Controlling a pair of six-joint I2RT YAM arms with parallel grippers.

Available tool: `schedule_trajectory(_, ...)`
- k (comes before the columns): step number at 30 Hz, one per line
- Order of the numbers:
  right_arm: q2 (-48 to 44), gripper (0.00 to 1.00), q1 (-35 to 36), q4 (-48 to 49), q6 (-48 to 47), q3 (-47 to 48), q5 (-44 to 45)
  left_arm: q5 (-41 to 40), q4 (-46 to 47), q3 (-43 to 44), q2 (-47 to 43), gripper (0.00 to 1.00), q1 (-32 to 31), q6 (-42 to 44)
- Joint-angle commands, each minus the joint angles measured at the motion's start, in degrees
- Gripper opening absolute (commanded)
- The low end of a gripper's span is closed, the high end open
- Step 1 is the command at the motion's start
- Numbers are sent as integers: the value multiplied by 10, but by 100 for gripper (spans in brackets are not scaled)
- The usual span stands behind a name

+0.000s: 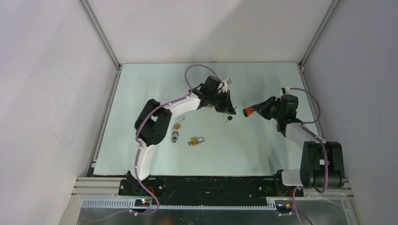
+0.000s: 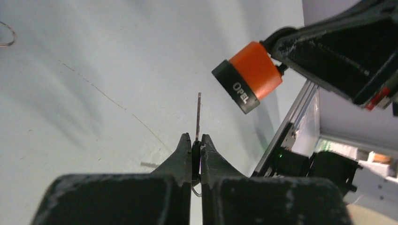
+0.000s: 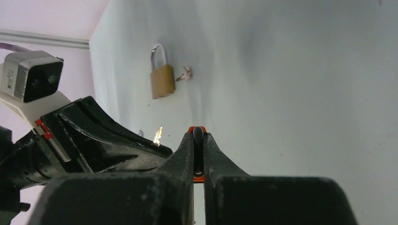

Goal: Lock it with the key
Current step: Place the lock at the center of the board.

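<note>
My left gripper (image 2: 197,140) is shut on the black head of a key (image 2: 198,115). The thin blade sticks out past the fingertips, and a wire ring hangs behind them. The blade tip is a short way from the black face, marked OPEL, of an orange padlock (image 2: 248,75) and does not touch it. My right gripper (image 3: 197,136) is shut on the padlock's shackle end, where only an orange edge (image 3: 197,178) shows. In the top view the left gripper (image 1: 227,108), key (image 1: 228,120), padlock (image 1: 247,112) and right gripper (image 1: 257,109) meet above mid-table.
A brass padlock (image 1: 196,140) with small keys lies on the pale green mat (image 1: 263,145) and also shows in the right wrist view (image 3: 162,80). Another small padlock (image 1: 177,123) and a silver lock part (image 1: 175,138) lie beside the left arm. White walls enclose the table.
</note>
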Motion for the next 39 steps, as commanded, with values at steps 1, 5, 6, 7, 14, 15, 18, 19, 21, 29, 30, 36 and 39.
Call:
schedule_trajectory(1,45,0,-9,72,-5,6,-9,-30,3,88,42,0,-12,-99)
schedule_trajectory(5,86,0,-9,63,-15,-3,2,-26,3,149,103,0,-9,-166)
schedule_trajectory(6,88,0,-9,62,-15,-11,4,-28,3,155,106,0,-8,-183)
schedule_trajectory(7,91,0,-9,67,-17,-14,0,-40,3,155,108,0,-7,-189)
schedule_trajectory(14,124,0,-4,75,-1,-20,-34,-59,3,173,143,15,-9,-287)
schedule_trajectory(15,132,1,-5,79,4,-20,-41,-57,2,172,149,17,-8,-306)
schedule_trajectory(18,149,3,-3,77,10,-15,-52,-55,2,175,158,25,-10,-329)
schedule_trajectory(19,155,4,-2,74,14,-14,-50,-56,2,174,163,27,-11,-338)
schedule_trajectory(21,162,5,-2,71,18,-14,-46,-58,1,171,165,31,-11,-346)
schedule_trajectory(29,170,19,-1,27,18,1,-11,-84,-5,149,147,51,-12,-336)
schedule_trajectory(30,164,29,-1,14,14,1,2,-90,-5,144,134,52,-10,-328)
schedule_trajectory(36,91,70,0,-49,-18,2,85,-171,-11,72,38,62,1,-272)
schedule_trajectory(39,43,84,10,-80,-37,7,138,-211,-11,21,-31,66,10,-246)
